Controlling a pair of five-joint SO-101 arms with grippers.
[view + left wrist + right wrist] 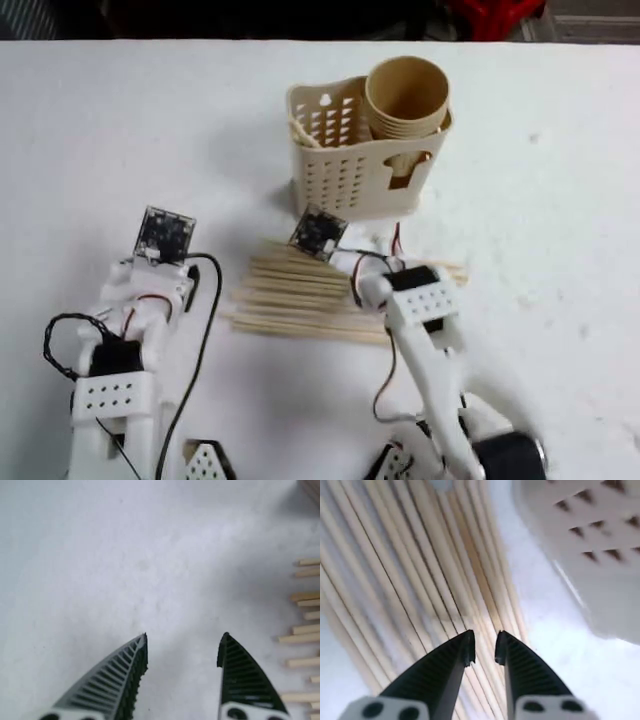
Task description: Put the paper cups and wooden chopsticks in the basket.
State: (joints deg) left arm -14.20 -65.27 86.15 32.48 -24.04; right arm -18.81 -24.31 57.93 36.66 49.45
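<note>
Right tool (484,641), barely parted and empty, should straddle one of the pale wooden chopsticks (420,570) squarely before closing; left tool (185,636) gapes empty.

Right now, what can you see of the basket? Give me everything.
The basket is a cream, plastic-looking box, upright on the white table. Its walls are pierced with rows of small slots, and the front wall has a cut-out handle hole. A stack of paper cups stands in its right part, rising above the rim; a few chopsticks lean in the left corner. The chopstick pile lies just in front; the right gripper hovers near its base, not touching.
</note>
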